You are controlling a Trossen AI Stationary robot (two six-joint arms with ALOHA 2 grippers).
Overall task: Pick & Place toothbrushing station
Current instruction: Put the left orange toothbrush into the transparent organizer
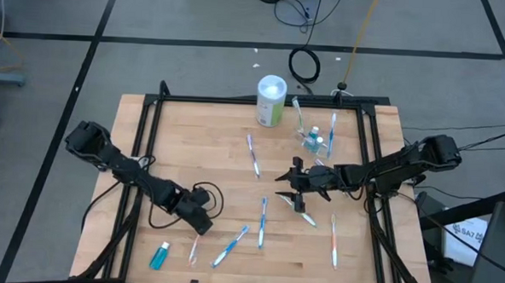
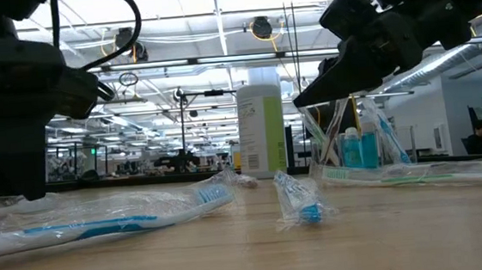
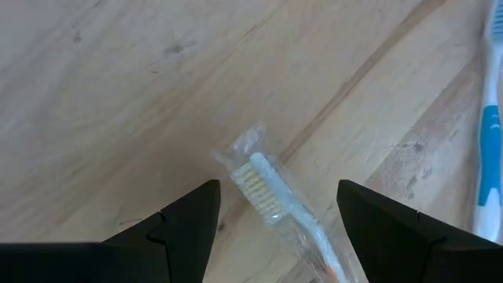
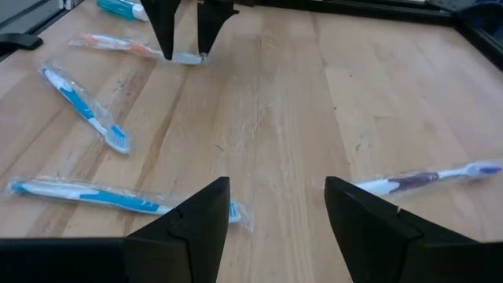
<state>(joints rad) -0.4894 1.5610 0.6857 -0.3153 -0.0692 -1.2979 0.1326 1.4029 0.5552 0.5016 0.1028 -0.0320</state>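
The left pincer (image 1: 196,227) hangs low over the counter (image 1: 184,138) near its front edge, toward the front-left corner, with its jaws spread wide and nothing between them. Directly beneath it lies a wrapped orange toothbrush (image 1: 193,250). In the left wrist view that orange toothbrush (image 3: 271,192) shows its white bristle head centred in the gap between the two dark fingers (image 3: 177,228), the handle running back under the pincer. Its long axis therefore lies along the pincer's line of sight and across the line on which the jaws close, which looks like a workable alignment for a straight descent and a pinch on the neck.

The right pincer (image 1: 295,188) hovers over the right-centre of the counter, also open and empty, and is well apart from this brush, so the left arm is clearly the nearer one.

The clear cup (image 1: 314,140), already holding a few brushes and two teal tubes, stands near the back-right corner, just beside the white bottle (image 1: 270,100). From the orange toothbrush it lies diagonally across the counter, much closer to the right arm. Other wrapped brushes lie scattered over the counter, and a teal tube (image 1: 159,255) rests just beside the left pincer toward the front-left corner.
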